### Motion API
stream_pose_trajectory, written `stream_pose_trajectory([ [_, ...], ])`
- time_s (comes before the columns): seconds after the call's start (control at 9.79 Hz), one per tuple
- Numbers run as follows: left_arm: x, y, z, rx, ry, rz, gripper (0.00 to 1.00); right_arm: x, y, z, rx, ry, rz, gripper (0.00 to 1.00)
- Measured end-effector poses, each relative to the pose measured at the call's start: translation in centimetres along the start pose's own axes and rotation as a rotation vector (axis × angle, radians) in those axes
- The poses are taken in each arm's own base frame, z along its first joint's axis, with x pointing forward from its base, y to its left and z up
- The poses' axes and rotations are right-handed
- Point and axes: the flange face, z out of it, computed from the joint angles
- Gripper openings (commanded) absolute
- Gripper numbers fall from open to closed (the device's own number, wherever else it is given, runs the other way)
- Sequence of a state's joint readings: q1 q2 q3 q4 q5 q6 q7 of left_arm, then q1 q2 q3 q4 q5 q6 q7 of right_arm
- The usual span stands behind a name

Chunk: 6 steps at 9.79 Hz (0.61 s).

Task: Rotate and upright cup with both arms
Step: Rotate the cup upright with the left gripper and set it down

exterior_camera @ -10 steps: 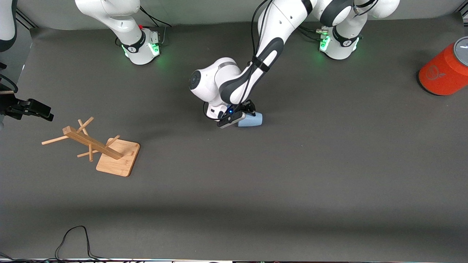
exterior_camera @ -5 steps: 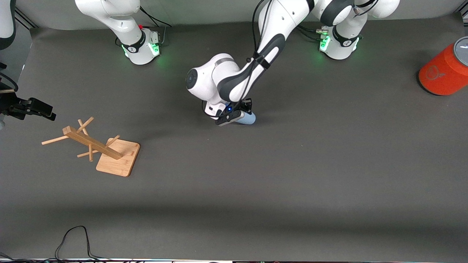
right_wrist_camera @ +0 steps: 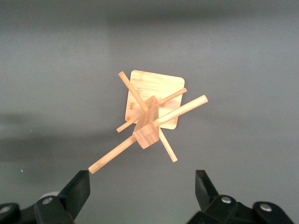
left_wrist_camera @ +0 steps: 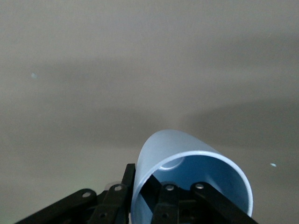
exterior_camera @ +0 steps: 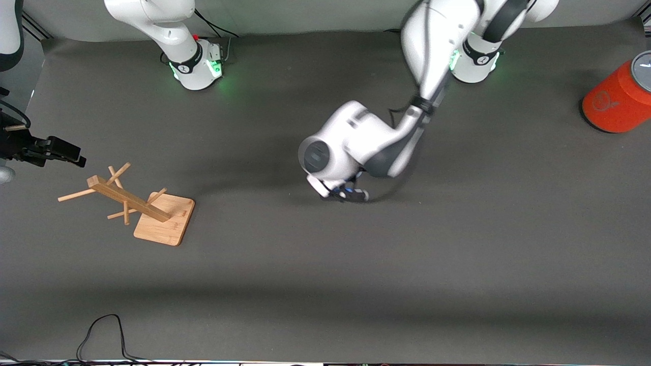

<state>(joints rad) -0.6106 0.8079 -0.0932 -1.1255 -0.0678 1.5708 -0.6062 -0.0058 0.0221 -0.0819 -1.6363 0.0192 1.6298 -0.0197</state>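
Left wrist view shows the cup [left_wrist_camera: 187, 168] clamped at its rim, one finger [left_wrist_camera: 166, 203] inside and one outside, by the left gripper [exterior_camera: 346, 194] above mid-worktop [exterior_camera: 457, 254] (front camera sees no cup, the arm hides it). The right gripper [right_wrist_camera: 142, 189], jaws wide apart, hovers over the wooden rack [exterior_camera: 129, 203]. An orange cylinder [exterior_camera: 618, 99] stands at the left arm's end.

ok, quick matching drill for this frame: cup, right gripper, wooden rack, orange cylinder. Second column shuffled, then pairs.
1. cup
2. right gripper
3. wooden rack
4. orange cylinder

A. stands at the left arm's end of the table
B. open, over the rack
C. clamped in the left gripper
D. on the table toward the right arm's end

Pairs: 1-C, 2-B, 3-D, 4-A
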Motion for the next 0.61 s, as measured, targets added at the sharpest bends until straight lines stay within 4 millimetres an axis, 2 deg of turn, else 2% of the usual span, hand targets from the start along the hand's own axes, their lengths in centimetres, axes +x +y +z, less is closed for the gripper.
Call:
stream_pose_trajectory([
  [0.1,1.8,-1.7,-0.7,-0.083,0.029,-0.002,0.00,0.0,-0.1,-0.1,0.002,0.005,-0.001,1.00],
  [0.2,2.2,-1.4,-0.4,-0.140,0.095,-0.002,0.00,0.2,-0.2,-0.2,0.002,0.016,0.001,1.00],
  [0.31,0.7,0.1,0.5,-0.186,0.175,0.003,0.00,0.3,-0.4,-0.2,0.002,0.022,0.007,1.00],
  [0.41,-2.3,1.2,1.4,-0.211,0.234,-0.002,0.00,0.4,-0.5,-0.1,0.002,0.023,0.010,1.00],
  [0.51,-5.7,1.4,2.4,-0.206,0.249,-0.017,0.00,0.6,-0.6,-0.1,0.001,0.025,0.010,1.00],
  [0.61,-8.2,1.4,3.5,-0.186,0.250,-0.029,0.00,0.9,-0.6,-0.2,0.000,0.030,0.009,1.00],
])
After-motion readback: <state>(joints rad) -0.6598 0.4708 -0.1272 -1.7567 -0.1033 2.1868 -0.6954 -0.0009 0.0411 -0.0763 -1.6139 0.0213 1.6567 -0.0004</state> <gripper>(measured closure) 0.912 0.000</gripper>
